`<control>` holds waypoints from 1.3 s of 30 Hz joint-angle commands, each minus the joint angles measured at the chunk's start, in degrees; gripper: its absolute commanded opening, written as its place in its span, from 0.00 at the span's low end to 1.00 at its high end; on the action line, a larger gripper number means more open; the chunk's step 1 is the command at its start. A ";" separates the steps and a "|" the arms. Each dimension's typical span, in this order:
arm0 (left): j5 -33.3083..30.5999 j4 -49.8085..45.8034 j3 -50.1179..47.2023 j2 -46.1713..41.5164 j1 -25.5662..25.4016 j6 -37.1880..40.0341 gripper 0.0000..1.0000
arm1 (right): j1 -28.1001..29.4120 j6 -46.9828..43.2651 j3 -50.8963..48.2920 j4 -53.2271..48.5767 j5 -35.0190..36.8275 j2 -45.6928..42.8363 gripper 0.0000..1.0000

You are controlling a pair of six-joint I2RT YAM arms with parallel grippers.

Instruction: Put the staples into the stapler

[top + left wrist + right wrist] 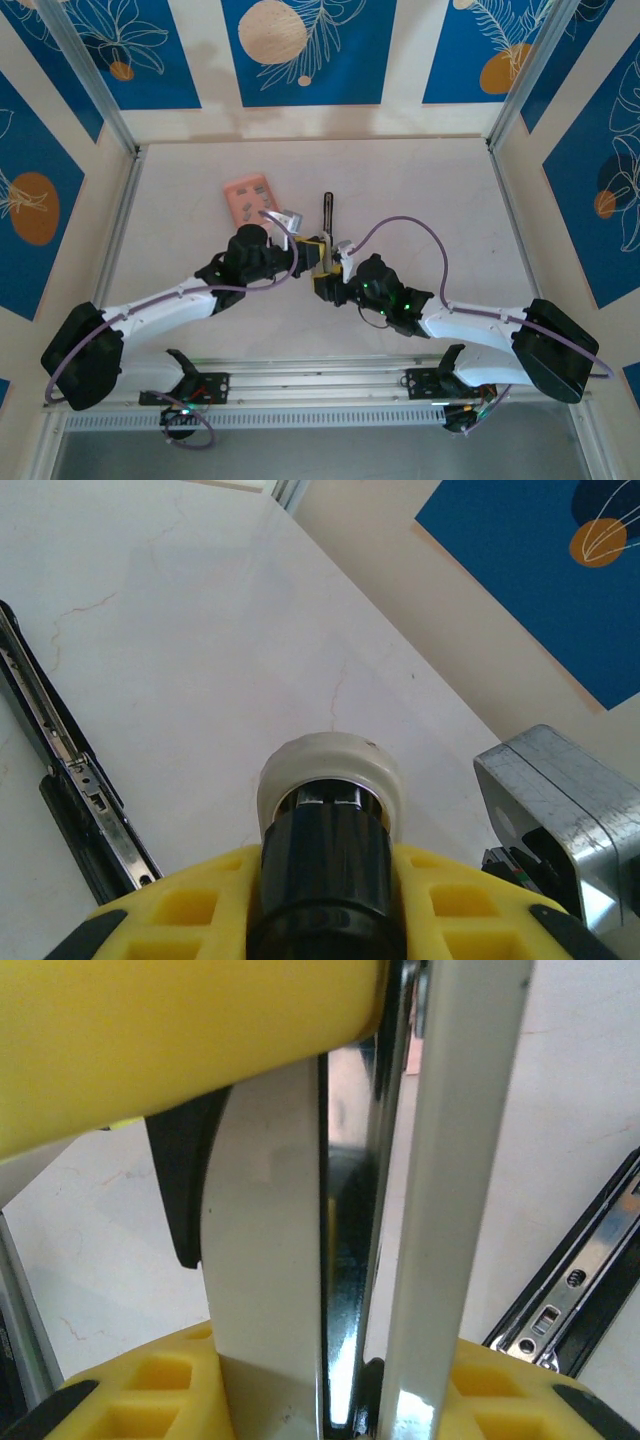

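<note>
Flat salmon-pink box (pixel 247 197) on table (pixel 420 190), pale strips (pixel 252 192) in it, stapler (pixel 327 214) nearby

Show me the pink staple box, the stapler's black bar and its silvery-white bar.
pink staple box (pixel 247 197), top view, middle of its top face.
stapler (pixel 327 215), top view, midway along its black bar.
silvery-white bar (pixel 262 1260), right wrist view, on its flat face.
</note>
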 commanded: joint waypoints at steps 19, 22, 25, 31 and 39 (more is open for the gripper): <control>5.49 -2.92 -4.76 -10.14 1.24 30.90 0.00 | -16.56 11.55 1.04 -8.03 -22.79 -15.37 0.63; 9.96 -5.69 -3.73 -11.20 1.28 36.22 0.00 | -17.31 9.78 6.13 -18.64 -26.85 -14.88 0.62; 11.61 -7.55 -3.35 -12.06 1.24 40.19 0.00 | -16.71 8.59 8.99 -24.87 -27.76 -14.26 0.61; 12.80 -8.49 -3.12 -12.89 1.28 43.03 0.00 | -16.62 10.70 9.85 -23.17 -31.31 -12.18 0.58; 13.62 -8.53 -2.76 -13.69 1.23 43.05 0.00 | -14.71 9.41 13.68 -24.82 -32.03 -5.93 0.48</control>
